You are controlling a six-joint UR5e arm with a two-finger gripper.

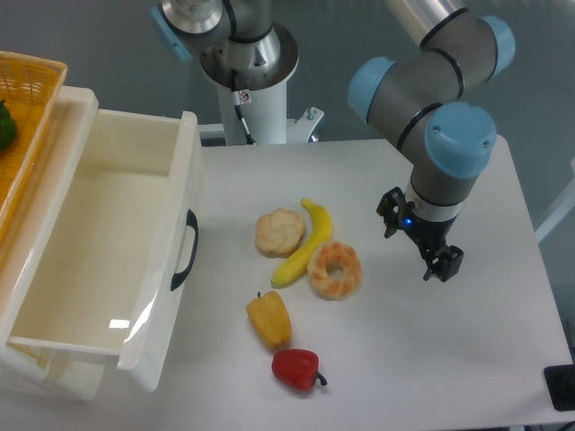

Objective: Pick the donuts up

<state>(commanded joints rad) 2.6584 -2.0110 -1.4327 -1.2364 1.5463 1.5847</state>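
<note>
Donut (336, 269) flat on bench (467, 359), near middle, touching banana (306, 244) on its left. Bun (279, 233) just left of banana. Yellow pepper (269, 318) and red pepper (296, 368) lower down, in front of donut. Gripper (420, 241) off to donut's right, clear of it, holding nothing; fingers look parted, nothing between them. White drawer (135, 233) pulled open at left edge of bench, black handle facing food. Wicker basket (31, 108) behind it.
</note>
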